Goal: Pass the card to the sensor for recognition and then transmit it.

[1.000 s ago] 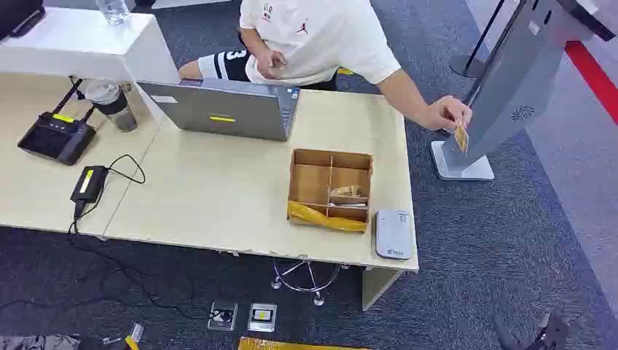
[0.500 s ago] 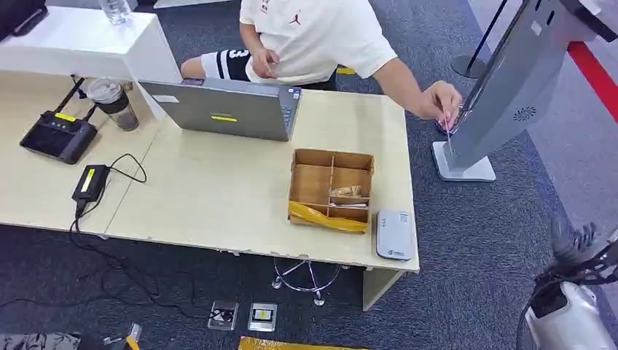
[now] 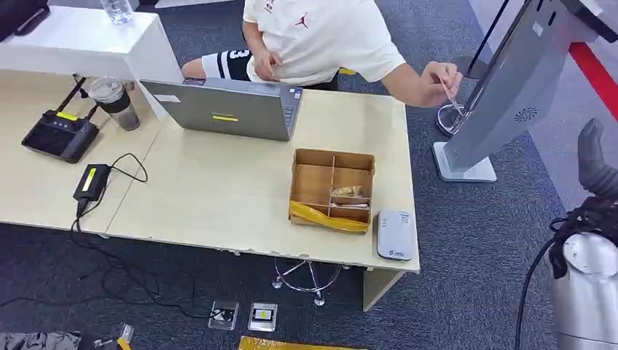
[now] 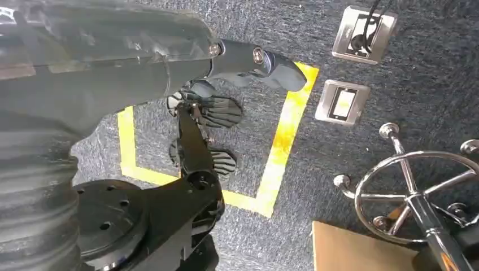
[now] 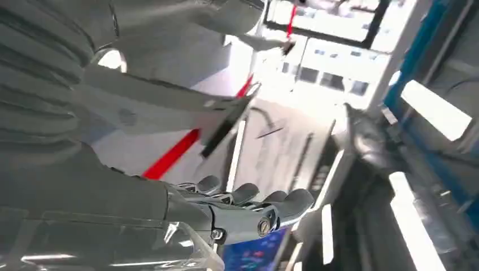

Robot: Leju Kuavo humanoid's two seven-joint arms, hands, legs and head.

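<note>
My right hand [image 3: 594, 157] is raised at the right edge of the head view, off past the end of the tabletop [image 3: 218, 189]; in the right wrist view its fingers [image 5: 248, 195] are extended side by side with nothing in them. My left hand [image 4: 237, 62] hangs over the carpet floor [image 4: 429, 68], thumb out straight, holding nothing, near yellow floor tape [image 4: 282, 141] and the chrome base of a chair [image 4: 415, 192]. The card [image 3: 450, 98] is well apart from both my hands: a person's hand [image 3: 437, 76] pinches it by its top, beyond the far right corner of the tabletop, just beside the grey kiosk stand [image 3: 503, 95]. It shows edge-on, so I cannot tell its face. The sensor [image 3: 394, 235], a flat grey reader, lies on the near right corner of the tabletop, just clear of the cardboard box [image 3: 331, 189] at that box's right front corner. My right hand sits to the right of the sensor, with open floor between. Further left on the tabletop: an open laptop [image 3: 226, 109], a lidded cup [image 3: 116, 102], a black controller [image 3: 60, 135] and a power adapter [image 3: 89, 182].
</note>
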